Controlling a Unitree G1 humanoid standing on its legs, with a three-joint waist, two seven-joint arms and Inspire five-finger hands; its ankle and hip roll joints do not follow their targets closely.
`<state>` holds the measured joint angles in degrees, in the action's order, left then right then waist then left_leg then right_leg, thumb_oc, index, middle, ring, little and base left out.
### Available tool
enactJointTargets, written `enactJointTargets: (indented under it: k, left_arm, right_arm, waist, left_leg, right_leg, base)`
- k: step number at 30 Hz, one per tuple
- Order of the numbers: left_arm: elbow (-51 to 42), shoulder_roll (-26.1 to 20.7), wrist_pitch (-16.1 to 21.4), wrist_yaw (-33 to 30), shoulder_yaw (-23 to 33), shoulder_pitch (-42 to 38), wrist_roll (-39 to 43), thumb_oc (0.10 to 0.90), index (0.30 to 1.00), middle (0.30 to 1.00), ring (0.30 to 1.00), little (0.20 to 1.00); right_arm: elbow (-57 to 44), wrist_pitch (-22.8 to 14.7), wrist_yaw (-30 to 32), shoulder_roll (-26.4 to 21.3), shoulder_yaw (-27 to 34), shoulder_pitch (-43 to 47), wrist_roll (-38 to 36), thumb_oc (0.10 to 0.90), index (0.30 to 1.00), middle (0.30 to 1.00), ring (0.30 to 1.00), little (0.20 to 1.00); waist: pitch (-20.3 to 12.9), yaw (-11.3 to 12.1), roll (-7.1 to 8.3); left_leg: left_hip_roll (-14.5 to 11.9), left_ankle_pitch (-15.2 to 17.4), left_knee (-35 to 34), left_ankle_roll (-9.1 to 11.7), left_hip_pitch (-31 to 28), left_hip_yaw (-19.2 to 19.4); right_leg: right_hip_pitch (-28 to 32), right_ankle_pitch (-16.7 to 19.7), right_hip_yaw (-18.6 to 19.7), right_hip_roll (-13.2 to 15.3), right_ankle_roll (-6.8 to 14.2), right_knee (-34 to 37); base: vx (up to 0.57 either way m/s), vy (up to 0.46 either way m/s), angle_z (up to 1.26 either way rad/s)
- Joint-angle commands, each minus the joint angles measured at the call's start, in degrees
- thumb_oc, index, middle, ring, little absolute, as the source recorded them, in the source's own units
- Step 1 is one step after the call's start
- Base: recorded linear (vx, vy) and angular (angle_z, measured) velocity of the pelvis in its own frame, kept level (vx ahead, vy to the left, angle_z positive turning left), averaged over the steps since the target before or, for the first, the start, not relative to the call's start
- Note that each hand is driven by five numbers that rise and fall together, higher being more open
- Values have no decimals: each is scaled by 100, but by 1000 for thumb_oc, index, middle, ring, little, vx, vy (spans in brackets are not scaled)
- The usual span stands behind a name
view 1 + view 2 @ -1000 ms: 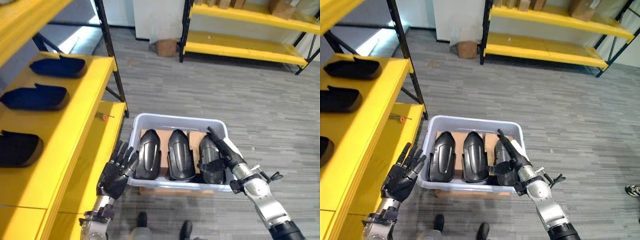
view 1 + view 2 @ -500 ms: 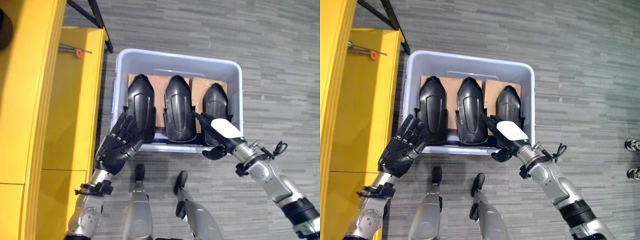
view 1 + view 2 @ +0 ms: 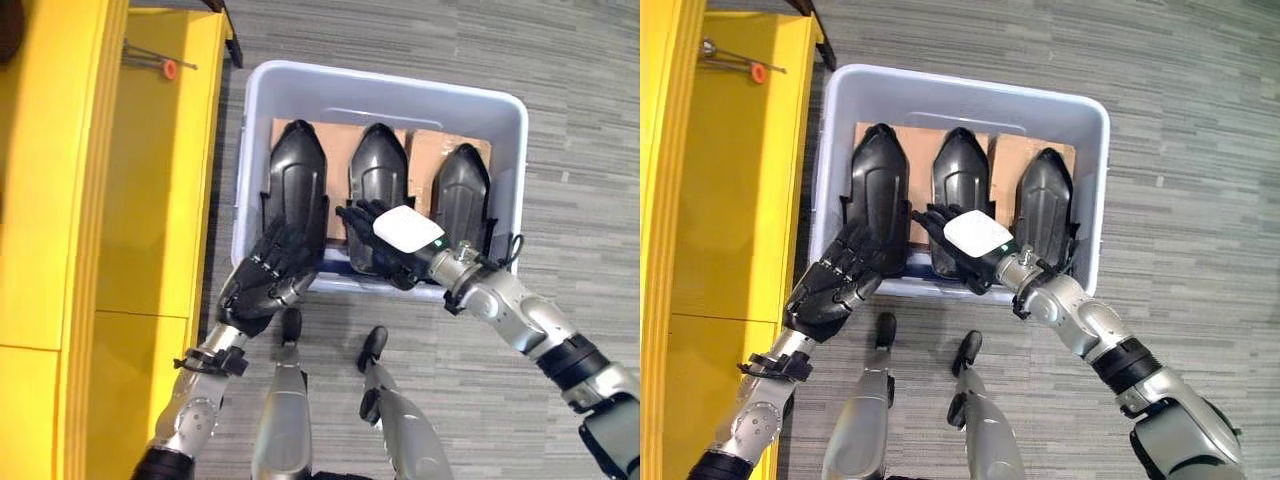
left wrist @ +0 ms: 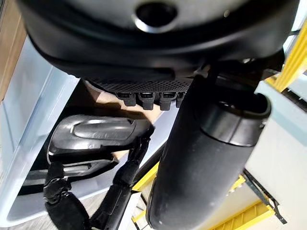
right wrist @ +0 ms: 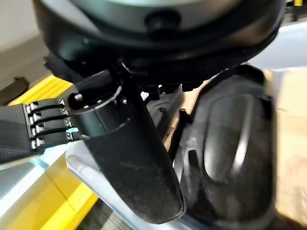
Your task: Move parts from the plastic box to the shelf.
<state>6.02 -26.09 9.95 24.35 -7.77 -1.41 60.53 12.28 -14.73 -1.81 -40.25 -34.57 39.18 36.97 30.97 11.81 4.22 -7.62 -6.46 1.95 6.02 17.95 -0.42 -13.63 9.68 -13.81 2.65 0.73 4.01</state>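
Observation:
A pale plastic box [image 3: 380, 90] stands on the floor with three black moulded parts side by side on cardboard. My left hand [image 3: 262, 280] reaches over the near rim, its straight fingers hovering above the near end of the left part [image 3: 297, 175]. Across the near end of the middle part [image 3: 378, 170] lies my right hand [image 3: 385, 245], white cover uppermost, fingers spread and open. The right part [image 3: 463, 195] lies untouched. In the right wrist view the middle part [image 5: 230, 158] shows past the thumb, with the left hand's fingers [image 5: 38, 129] beside it.
The yellow shelf [image 3: 150, 200] runs along the left of the box, its lower board close to the box wall. An orange-handled tool [image 3: 165, 68] lies at the shelf's far end. Grey plank floor surrounds the box on the right and far sides.
The camera has tilted down over the box. My right hand has shifted left from the right part onto the middle part. My left hand has come over the rim to above the left part.

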Motion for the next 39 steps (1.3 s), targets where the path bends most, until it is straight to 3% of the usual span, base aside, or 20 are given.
enactJointTargets:
  k: [1, 3, 4, 6, 7, 9, 13, 16, 18, 22, 27, 29, 34, 35, 39]
  left_arm:
    - [-624, -128, 160, 278, -29, 77, 134, 900, 1000, 1000, 1000, 1000]
    - [-537, -144, -60, 387, -54, 43, 91, 900, 1000, 1000, 1000, 1000]
    - [-501, -125, -68, 425, -70, 35, 70, 900, 1000, 1000, 1000, 1000]
    - [-423, -38, -121, 439, -156, -21, 31, 900, 1000, 1000, 1000, 1000]
    - [-380, 29, -77, 420, -254, -50, 30, 900, 1000, 1000, 1000, 1000]
    - [-370, 60, -39, 465, -310, -1, 160, 900, 1000, 1000, 1000, 1000]
    - [-289, 157, -79, 507, -386, 39, 177, 900, 1000, 1000, 1000, 1000]
    - [-210, 262, -28, 577, -401, 86, 237, 900, 1000, 1000, 1000, 1000]
    - [-190, 338, 53, 604, -481, 94, 298, 900, 1000, 1000, 1000, 1000]
    - [-162, 428, 74, 620, -554, 63, 312, 900, 1000, 1000, 1000, 1000]
    - [-151, 476, 72, 519, -687, -29, 287, 900, 1000, 1000, 1000, 1000]
    - [-88, 447, 42, 484, -767, -101, 290, 900, 1000, 1000, 1000, 1000]
    - [25, 339, 5, 614, -888, -167, 297, 900, 1000, 1000, 1000, 1000]
    - [48, 307, -5, 645, -923, -172, 280, 900, 1000, 1000, 1000, 1000]
    - [22, 246, -37, 726, -978, -139, 271, 900, 1000, 1000, 1000, 1000]
  right_arm:
    - [-333, 75, 374, -237, -138, 476, -406, 900, 1000, 1000, 1000, 1000]
    - [-27, 370, 130, -45, -161, 544, -1006, 900, 1000, 1000, 1000, 1000]
    - [131, 418, 167, 9, -176, 582, -958, 900, 1000, 1000, 1000, 1000]
    - [594, 785, 612, 68, -291, 746, -567, 900, 1000, 1000, 1000, 1000]
    - [1128, 1221, 1397, 89, -380, 853, -176, 900, 1000, 1000, 1000, 1000]
    - [1356, 1308, 2060, 143, -95, 841, -203, 900, 1000, 1000, 1000, 1000]
    - [1157, 1241, 2401, 314, 454, 564, 35, 900, 1000, 1000, 1000, 1000]
    - [975, 1722, 2682, 310, 534, 362, 366, 900, 1000, 1000, 1000, 1000]
    - [1128, 2144, 3052, 400, 691, 221, 52, 900, 1000, 1000, 1000, 1000]
    - [1297, 2100, 3027, 601, 887, 42, 106, 900, 1000, 1000, 1000, 1000]
    - [1486, 1902, 2742, 608, 694, 220, 321, 900, 1000, 1000, 1000, 1000]
    - [1764, 1697, 2801, 509, 447, 632, 722, 900, 1000, 1000, 1000, 1000]
    - [2284, 1757, 3024, 238, -147, 1551, 1156, 900, 1000, 1000, 1000, 1000]
    - [2586, 2004, 3108, 135, -409, 1883, 1141, 900, 1000, 1000, 1000, 1000]
    - [3099, 2403, 3363, 72, -619, 2269, 948, 900, 1000, 1000, 1000, 1000]
  waist:
    - [-154, 13, -160]
    - [-126, 35, -179]
    - [-118, 39, -197]
    - [-117, 55, -263]
    - [-117, 66, -341]
    - [-117, 53, -446]
    - [-117, -27, -550]
    - [-117, -101, -623]
    - [-117, -166, -707]
    - [-117, -226, -782]
    - [-117, -207, -853]
    - [-117, -139, -890]
    - [-117, 33, -932]
    - [-117, 107, -947]
    - [-117, 208, -969]
  left_leg:
    - [162, -81, 142, -259, 392, -275]
    - [175, -86, 179, -233, 426, -309]
    - [186, -78, 200, -240, 431, -315]
    - [216, -68, 219, -253, 476, -328]
    - [236, -69, 219, -279, 524, -331]
    - [292, -47, 259, -314, 592, -315]
    - [350, -40, 256, -334, 665, -274]
    - [368, -27, 251, -347, 682, -206]
    - [400, 0, 277, -378, 727, -141]
    - [432, 56, 351, -396, 789, -90]
    - [471, 83, 455, -419, 895, -90]
    - [496, 88, 529, -418, 952, -113]
    - [542, 82, 593, -423, 1018, -191]
    - [551, 70, 572, -420, 1015, -212]
    - [563, 58, 543, -419, 1014, -244]
  right_leg:
    - [-113, -833, 158, 395, 372, -1125]
    - [-129, -860, 138, 399, 368, -1174]
    - [-142, -870, 144, 398, 365, -1203]
    - [-206, -890, 142, 411, 355, -1251]
    - [-263, -904, 143, 431, 341, -1283]
    - [-347, -916, 126, 476, 357, -1344]
    - [-490, -894, 134, 555, 390, -1403]
    - [-570, -896, 174, 604, 407, -1430]
    - [-685, -897, 230, 653, 413, -1482]
    - [-794, -918, 272, 712, 427, -1567]
    - [-916, -957, 263, 761, 417, -1694]
    - [-963, -976, 240, 780, 411, -1770]
    - [-984, -999, 145, 780, 402, -1840]
    - [-962, -999, 96, 776, 399, -1821]
    - [-923, -1010, 37, 776, 394, -1796]
  base:
    - [-16, 6, 3]
    - [21, 35, 10]
    - [50, 80, 16]
    - [23, 98, 9]
    - [14, 125, 4]
    - [25, 131, 8]
    - [27, 85, 4]
    - [22, 109, -1]
    - [16, 128, -4]
    - [24, 67, -5]
    - [15, 9, -2]
    - [17, -16, 2]
    - [9, -37, 3]
    - [3, -43, 2]
    - [-3, -30, 6]
